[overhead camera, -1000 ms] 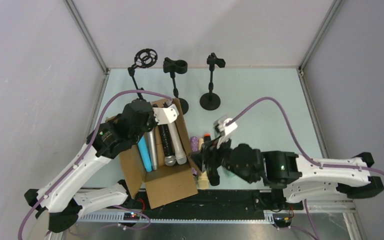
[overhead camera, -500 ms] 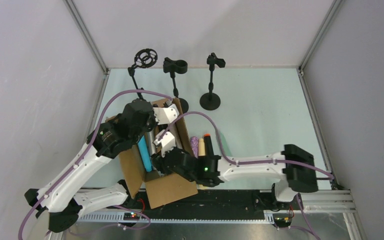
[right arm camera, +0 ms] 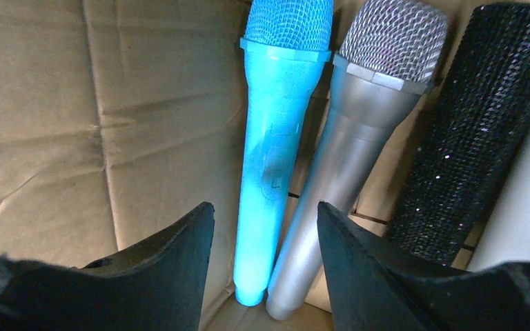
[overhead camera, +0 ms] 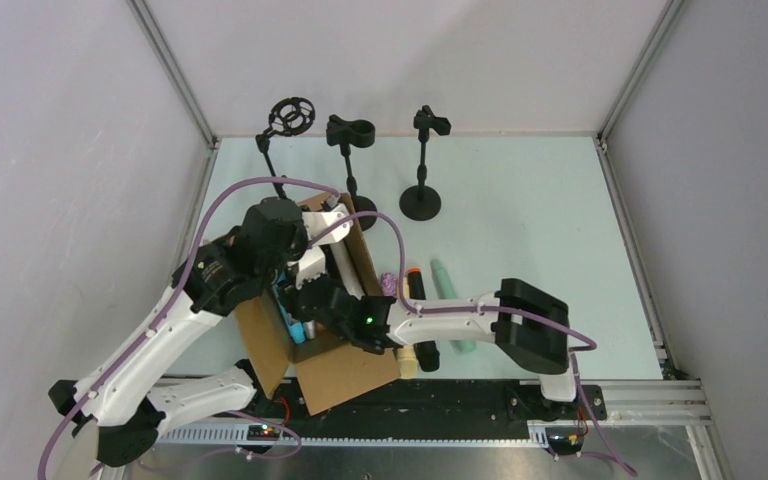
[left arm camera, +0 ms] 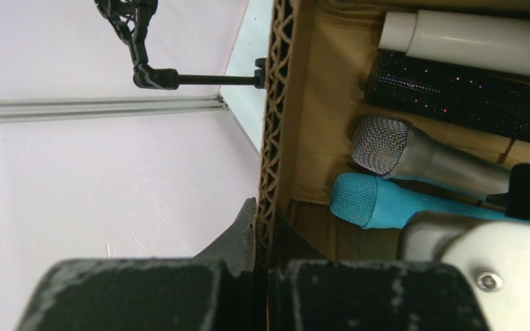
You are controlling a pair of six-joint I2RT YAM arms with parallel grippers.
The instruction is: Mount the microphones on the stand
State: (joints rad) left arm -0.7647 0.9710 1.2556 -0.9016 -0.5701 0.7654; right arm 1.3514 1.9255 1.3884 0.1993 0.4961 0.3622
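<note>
Swung left off the table, your right gripper [overhead camera: 302,305] now sits inside the cardboard box [overhead camera: 350,375] over the blue microphone [overhead camera: 293,322], with the stands [overhead camera: 421,203] behind. Left wrist: your left gripper [left arm camera: 262,238] is clamped on the box wall, and the mesh heads point toward that wall. Right wrist: wide-spread fingers [right arm camera: 172,262] straddle the blue microphone, which lies parallel to the silver microphone [right arm camera: 366,138], heads pointing away.

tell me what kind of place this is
Most likely a robotics lab test cell, not a studio: a pale green table walled by plain white panels on aluminium rails, the left arm and right arm bolted at its near edge, and a wiring tray running below their bases.
</note>
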